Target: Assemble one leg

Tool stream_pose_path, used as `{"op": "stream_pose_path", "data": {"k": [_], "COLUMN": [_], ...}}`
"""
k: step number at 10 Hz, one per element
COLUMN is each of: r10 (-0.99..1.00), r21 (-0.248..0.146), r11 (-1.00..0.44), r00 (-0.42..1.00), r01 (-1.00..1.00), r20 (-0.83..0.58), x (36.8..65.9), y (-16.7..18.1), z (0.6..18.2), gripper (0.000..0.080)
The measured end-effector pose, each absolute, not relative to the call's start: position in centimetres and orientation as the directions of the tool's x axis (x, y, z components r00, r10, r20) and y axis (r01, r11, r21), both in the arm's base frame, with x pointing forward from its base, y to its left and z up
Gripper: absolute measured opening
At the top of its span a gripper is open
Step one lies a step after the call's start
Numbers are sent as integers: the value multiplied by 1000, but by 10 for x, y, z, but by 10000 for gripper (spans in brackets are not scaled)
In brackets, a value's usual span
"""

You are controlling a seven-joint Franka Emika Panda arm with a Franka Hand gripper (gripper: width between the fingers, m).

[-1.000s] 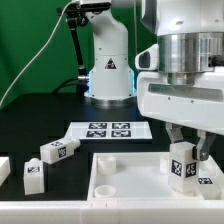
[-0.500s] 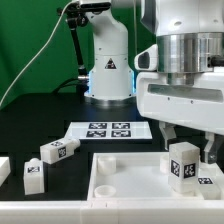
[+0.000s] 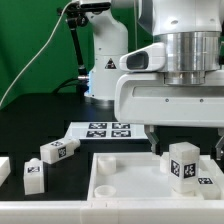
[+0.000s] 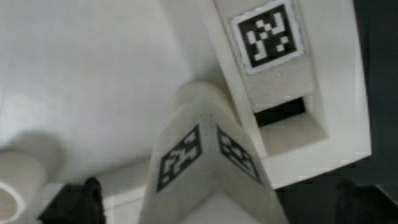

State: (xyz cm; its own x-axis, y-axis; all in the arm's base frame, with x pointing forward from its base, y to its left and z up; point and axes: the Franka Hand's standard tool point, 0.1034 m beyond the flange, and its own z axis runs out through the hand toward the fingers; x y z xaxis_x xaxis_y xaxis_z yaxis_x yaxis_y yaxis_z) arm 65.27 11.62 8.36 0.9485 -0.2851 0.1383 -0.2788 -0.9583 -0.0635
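Observation:
A white leg [image 3: 183, 163] with black-and-white tags stands upright at the right corner of the large white square piece [image 3: 120, 178]. My gripper [image 3: 187, 141] hangs just above it, open. One finger [image 3: 158, 141] shows to the exterior view's left of the leg, apart from it. In the wrist view the leg [image 4: 205, 150] sits between my two dark fingers [image 4: 71, 202], with gaps on both sides, and my gripper [image 4: 217, 208] is open. A round socket [image 4: 22, 175] of the square piece shows beside it.
Two loose legs [image 3: 58, 150] [image 3: 32, 176] lie on the black table at the exterior view's left, a third [image 3: 3, 168] at the edge. The marker board [image 3: 108, 130] lies behind the square piece. The robot base [image 3: 108, 70] stands at the back.
My fingers have come apart and let go of the leg, which stays standing. The hand has stayed over the same spot.

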Motion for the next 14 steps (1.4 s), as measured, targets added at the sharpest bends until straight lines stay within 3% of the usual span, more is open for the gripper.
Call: {"op": "stream_pose_path", "data": {"k": [6,7,8,9,10,13,14], "r10": [225,251,250,248,246,158,0], "r21": [41,46,45,45,45,29,1], "r11": [-974,-968,-968,-969,-969,-988,-1000], "r00": [963,956,957,957,958,976,988], "r01": [221,247,246,244,242,155,0], "r20": [150,149,149,149,149,152,157], "x": [655,655,655,655,655,655,654], "y": [112,110,110,110,110,111,112], "z": [85,85,85,85,85,85,84], "gripper": [648,538,538,342,284,284,284]}}
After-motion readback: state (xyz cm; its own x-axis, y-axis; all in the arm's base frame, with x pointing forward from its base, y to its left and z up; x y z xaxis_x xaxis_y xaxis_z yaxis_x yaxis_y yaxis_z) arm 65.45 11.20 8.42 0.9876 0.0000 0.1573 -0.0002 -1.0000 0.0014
